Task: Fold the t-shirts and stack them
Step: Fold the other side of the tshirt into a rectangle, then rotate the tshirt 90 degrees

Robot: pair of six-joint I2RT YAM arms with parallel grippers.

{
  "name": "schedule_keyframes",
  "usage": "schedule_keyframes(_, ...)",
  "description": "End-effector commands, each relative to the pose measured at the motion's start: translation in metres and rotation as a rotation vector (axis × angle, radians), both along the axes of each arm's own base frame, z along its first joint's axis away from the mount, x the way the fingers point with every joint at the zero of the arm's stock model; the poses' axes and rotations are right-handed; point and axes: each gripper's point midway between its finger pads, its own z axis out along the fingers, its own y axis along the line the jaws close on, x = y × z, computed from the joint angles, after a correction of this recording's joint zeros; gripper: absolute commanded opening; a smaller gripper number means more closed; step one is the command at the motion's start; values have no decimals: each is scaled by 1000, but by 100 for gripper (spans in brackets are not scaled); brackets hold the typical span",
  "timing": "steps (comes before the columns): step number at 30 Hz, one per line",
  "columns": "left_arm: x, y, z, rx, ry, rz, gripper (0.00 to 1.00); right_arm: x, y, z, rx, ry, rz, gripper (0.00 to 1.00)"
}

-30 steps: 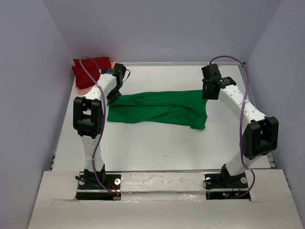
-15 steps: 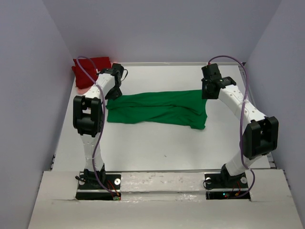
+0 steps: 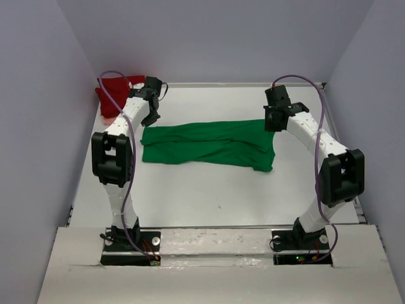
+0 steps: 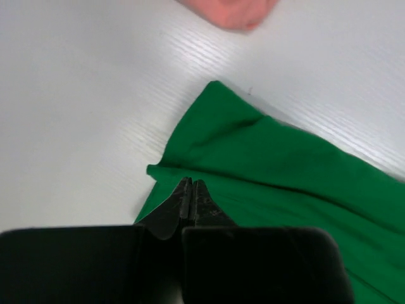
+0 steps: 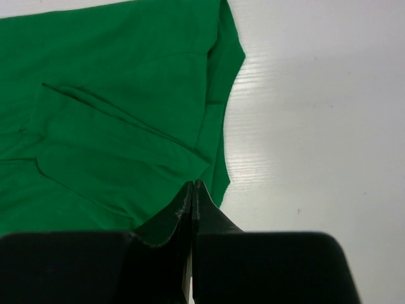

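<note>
- The green t-shirt (image 3: 209, 144) is laid out as a long folded band across the middle of the white table (image 3: 209, 196), with its length running from left to right.
- Its right end is seen to be broader than its left end and to reach further toward the near side. Soft creases are shown along the cloth.
- The dark red t-shirt (image 3: 120, 88) is bunched in the far left corner of the table, close to the wall and apart from the green one.
- The salmon pink t-shirt (image 4: 231, 11) is seen only as a small patch at the top edge of the left wrist view, separated from the green cloth by bare table.
- The left gripper (image 4: 192, 182) is held at the far left end of the green t-shirt. Its jaws are pressed together, with the tips meeting over the cloth just inside the shirt's edge.
- Whether any cloth is caught between those tips cannot be told, since the shirt is seen lying flat around them.
- The right gripper (image 5: 192, 183) is held at the far right end of the green t-shirt. Its jaws are likewise clenched tight, tip against tip, just at the curved edge of the cloth where it borders bare table.
- Whether fabric is pinched there cannot be told either.
- A folded-over flap is seen in the right wrist view, lying diagonally across the green cloth.
</note>
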Motion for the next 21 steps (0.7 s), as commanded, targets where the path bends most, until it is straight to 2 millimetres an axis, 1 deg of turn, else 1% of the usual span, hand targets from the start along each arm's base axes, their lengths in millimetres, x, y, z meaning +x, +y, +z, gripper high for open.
schedule_keyframes(1,21,-37,4,-162,-45,-151,0,16,19,-10,64,-22,38,0)
schedule_keyframes(3,22,-40,-1,-168,-26,-159,0,20,23,-12,75,-18,44,0)
schedule_keyframes(4,23,-43,-5,-176,-21,-176,0,21,24,-20,73,2,47,0)
schedule_keyframes(7,27,-48,-4,-196,-26,-201,0,23,26,-31,77,28,42,0)
schedule_keyframes(8,27,-49,-8,-196,-9,-219,0,22,28,-36,89,40,36,0)
schedule_keyframes(9,30,-50,-5,-196,-11,-227,0,19,32,-40,107,54,44,0)
schedule_keyframes(10,30,-51,-7,-195,3,-236,0,17,32,-41,115,58,43,0)
schedule_keyframes(11,29,-53,-14,-202,26,-252,0,13,32,-49,122,69,37,0)
schedule_keyframes(13,29,-54,-18,-202,37,-257,0,10,36,-56,145,78,44,0)
schedule_keyframes(14,29,-55,-22,-208,46,-266,0,3,36,-67,146,105,46,0)
schedule_keyframes(15,29,-57,-24,-214,53,-273,0,1,37,-71,152,116,49,0)
schedule_keyframes(18,25,-58,-44,-218,114,-275,0,-8,36,-88,153,159,42,0)
schedule_keyframes(21,20,-60,-56,-233,157,-279,0,-13,37,-95,157,180,39,0)
